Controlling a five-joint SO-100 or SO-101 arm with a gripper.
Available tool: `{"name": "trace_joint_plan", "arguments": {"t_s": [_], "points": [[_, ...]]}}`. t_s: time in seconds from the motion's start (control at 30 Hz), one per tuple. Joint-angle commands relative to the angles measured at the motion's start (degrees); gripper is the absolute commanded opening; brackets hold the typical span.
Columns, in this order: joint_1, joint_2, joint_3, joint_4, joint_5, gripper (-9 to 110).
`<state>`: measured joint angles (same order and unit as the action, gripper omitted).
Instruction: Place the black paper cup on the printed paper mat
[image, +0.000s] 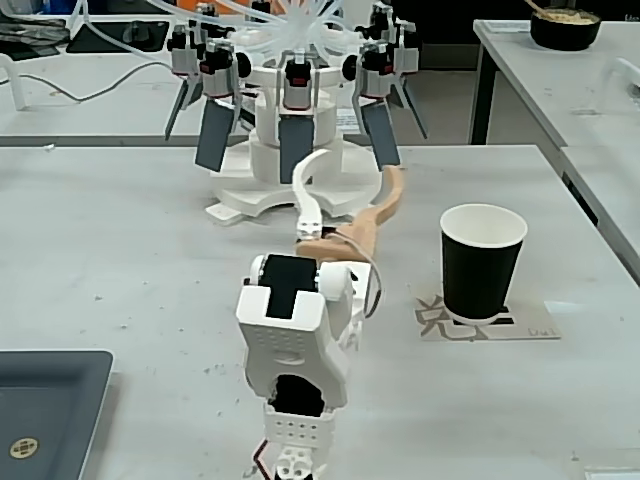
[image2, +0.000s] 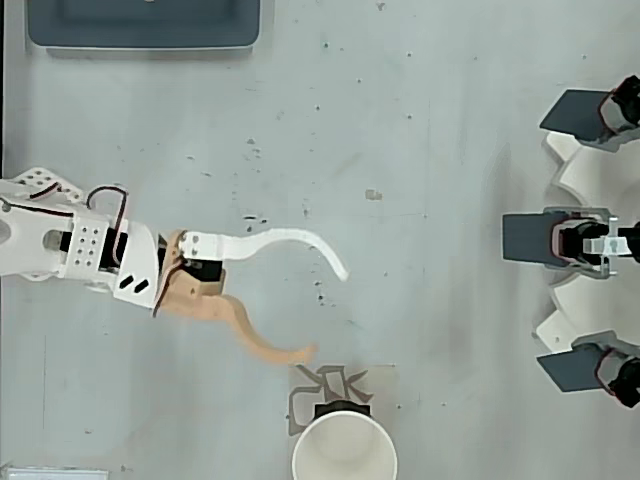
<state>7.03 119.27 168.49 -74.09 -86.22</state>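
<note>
Black paper cup (image: 483, 262) upright on printed paper mat (image: 487, 322), empty; pincer (image2: 330, 312) released, apart.

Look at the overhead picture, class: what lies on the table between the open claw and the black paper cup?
Only bare table and a corner of the printed paper mat. In the overhead view the claw hangs clear of the black paper cup, which stands on the mat.
</note>
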Motion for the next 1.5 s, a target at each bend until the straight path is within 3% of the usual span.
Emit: {"name": "trace_joint_plan", "arguments": {"t_s": [0.0,0.4,1.47], "points": [[-2.55,1.85,-1.32,2.02,-1.41,16],[-11.07,-4.22,-10.02,9.23,-3.25,17],[-13.89,-36.65,-47.46,18.28,-4.48,13]]}}
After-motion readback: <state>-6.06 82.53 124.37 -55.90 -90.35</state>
